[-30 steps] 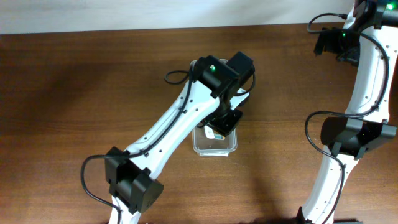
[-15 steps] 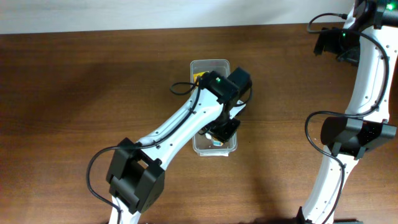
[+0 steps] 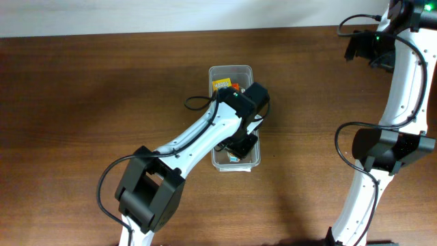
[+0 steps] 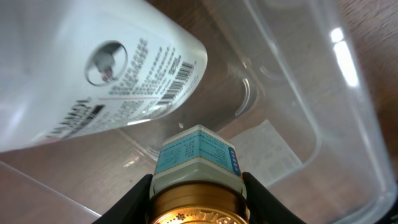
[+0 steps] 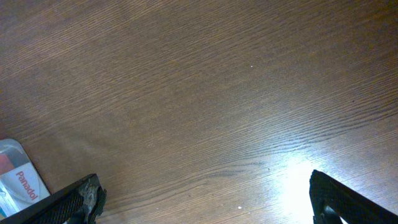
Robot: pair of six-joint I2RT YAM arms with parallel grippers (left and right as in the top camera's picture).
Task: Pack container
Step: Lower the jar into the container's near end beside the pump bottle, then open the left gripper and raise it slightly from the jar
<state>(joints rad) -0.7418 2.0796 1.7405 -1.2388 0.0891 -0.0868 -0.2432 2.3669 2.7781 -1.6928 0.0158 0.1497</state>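
Note:
The container (image 3: 235,167) is a long clear plastic bin at the table's middle. It also shows in the left wrist view (image 4: 339,130). My left gripper (image 3: 240,145) hangs over its near end, shut on a small jar (image 4: 198,155) with a gold lid and a blue and white label, held just above the bin's floor. A white bottle (image 4: 93,74) lies inside the bin beside the jar. A yellow box (image 3: 222,85) lies at the bin's far end. My right gripper (image 5: 205,196) is open and empty over bare wood, far right.
A Panadol pack (image 5: 20,180) lies in the bin at the lower left of the right wrist view. The right arm (image 3: 403,82) stands along the table's right edge. A white wall borders the table's far side.
My left arm has drawn back toward the near side, uncovering the bin's far end and the yellow box. The jar stays in its jaws. The right arm has not moved.

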